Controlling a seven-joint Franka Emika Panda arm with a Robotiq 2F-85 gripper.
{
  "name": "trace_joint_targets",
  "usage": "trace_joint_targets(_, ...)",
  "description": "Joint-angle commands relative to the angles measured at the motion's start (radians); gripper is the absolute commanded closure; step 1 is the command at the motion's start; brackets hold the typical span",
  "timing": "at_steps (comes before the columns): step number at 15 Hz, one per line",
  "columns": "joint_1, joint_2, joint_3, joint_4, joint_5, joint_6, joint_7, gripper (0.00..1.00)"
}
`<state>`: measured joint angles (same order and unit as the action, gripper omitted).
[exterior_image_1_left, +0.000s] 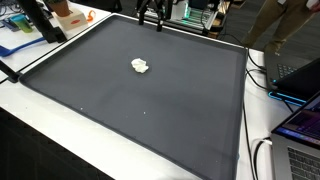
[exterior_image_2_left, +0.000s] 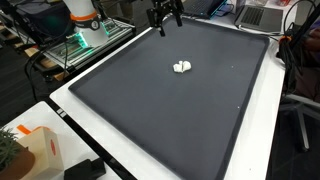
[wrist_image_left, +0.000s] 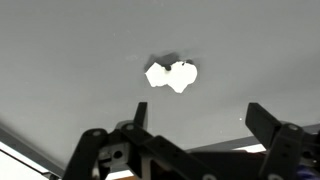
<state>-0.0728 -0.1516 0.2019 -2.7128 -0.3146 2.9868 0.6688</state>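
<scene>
Toward the far half of a flat dark grey mat, lying alone: a small white crumpled lump, resting flat, touching nothing else. Well apart from it, above the mat's far edge: a black two-fingered hand, spread fully wide, nothing between the fingers. In the wrist view, the lump just beyond the fingertips. Under the mat, a white counter; at the near right, an open laptop.
</scene>
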Motion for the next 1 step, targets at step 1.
trace_joint_targets(1,0.0,0.0,0.0,0.0,0.0,0.0,0.0,0.0)
